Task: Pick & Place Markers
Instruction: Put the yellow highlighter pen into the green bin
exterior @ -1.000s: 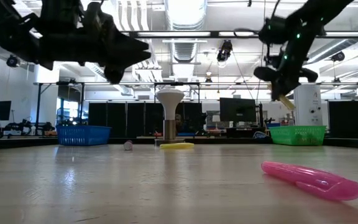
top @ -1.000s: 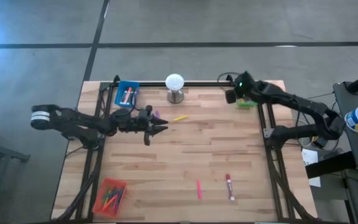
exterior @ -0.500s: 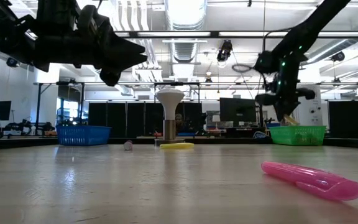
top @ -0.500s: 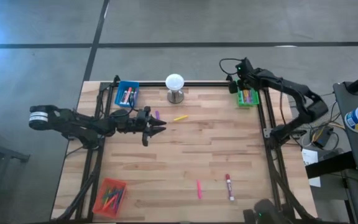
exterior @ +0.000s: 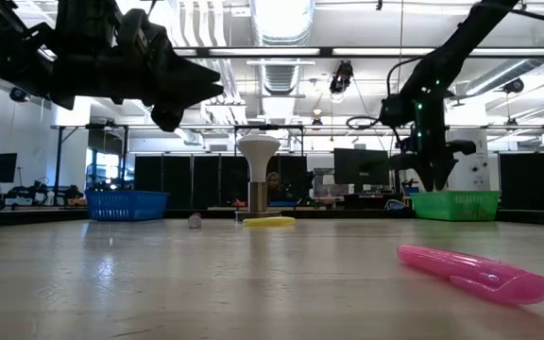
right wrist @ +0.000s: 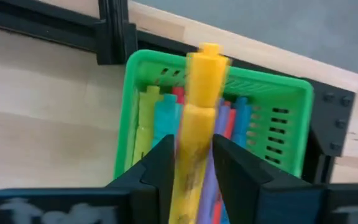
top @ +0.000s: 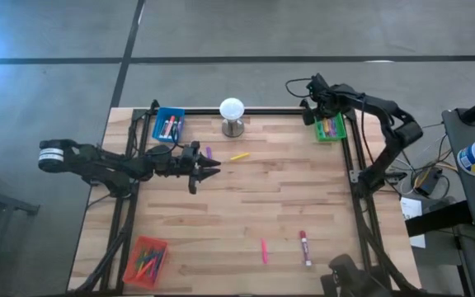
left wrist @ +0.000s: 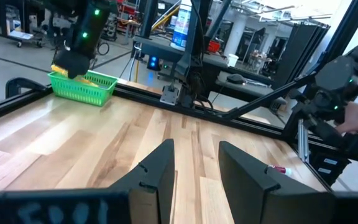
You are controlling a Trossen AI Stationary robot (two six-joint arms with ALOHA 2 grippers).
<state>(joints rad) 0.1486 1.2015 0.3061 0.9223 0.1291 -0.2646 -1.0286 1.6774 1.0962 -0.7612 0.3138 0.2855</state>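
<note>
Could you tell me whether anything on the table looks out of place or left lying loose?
Yes: four markers lie loose on the bare wood rather than in trays: a purple one and a yellow one near the white ball stand, plus a pink one and a red one towards the near edge. Nothing looks spilled or damaged.

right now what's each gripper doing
left gripper: open, empty, above the table.
right gripper: over the green tray, yellow marker between its fingers; grip cannot be told.

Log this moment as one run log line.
right gripper: over green tray, yellow marker between fingers | left gripper: open, mid-table, empty | pink marker: on table
</note>
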